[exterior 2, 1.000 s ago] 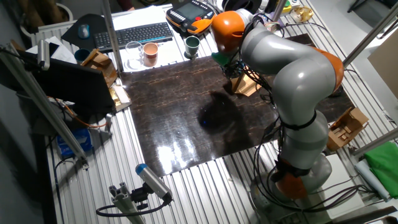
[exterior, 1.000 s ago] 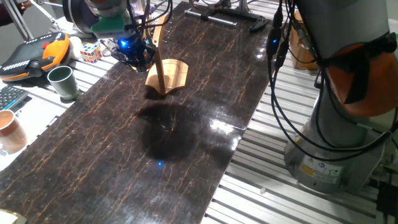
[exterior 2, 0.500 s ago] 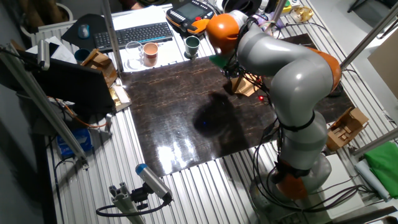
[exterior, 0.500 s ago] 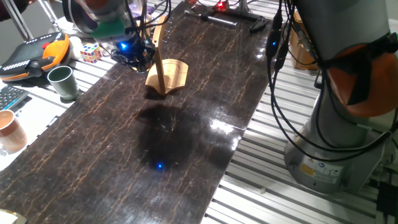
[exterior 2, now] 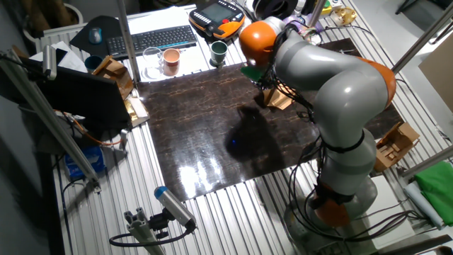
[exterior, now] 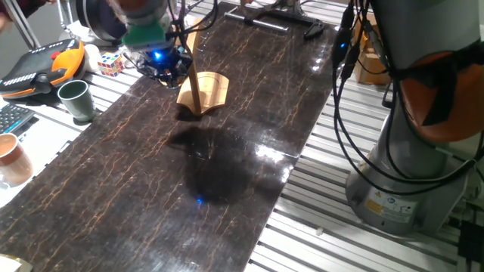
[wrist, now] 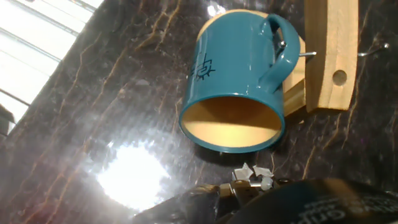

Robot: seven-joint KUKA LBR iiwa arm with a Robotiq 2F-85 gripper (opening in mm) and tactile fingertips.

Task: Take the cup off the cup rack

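In the hand view the teal-blue cup [wrist: 239, 81] with an orange-tan inside hangs by its handle on a thin peg of the light wooden cup rack [wrist: 329, 53], its mouth facing the camera. Dark blurred parts of my gripper [wrist: 249, 186] lie along the bottom edge, just short of the cup's rim and not around it. The jaws are shut. In one fixed view the gripper [exterior: 162, 62] is raised at the left of the cup rack [exterior: 203, 91] and hides the cup. The other fixed view shows the gripper [exterior 2: 263, 88] beside the rack [exterior 2: 280, 99].
A dark green cup [exterior: 76, 100] and a pale terracotta cup [exterior: 11, 157] stand left of the dark marbled mat [exterior: 227, 166]. A Rubik's cube [exterior: 110, 63] and an orange pendant [exterior: 45, 66] lie nearby. The robot base [exterior: 408, 181] and cables are at the right.
The arm's wrist has turned slightly above the rack and its shadow on the mat moved a little right. The gripper stays raised beside the rack; the cup still hangs there.
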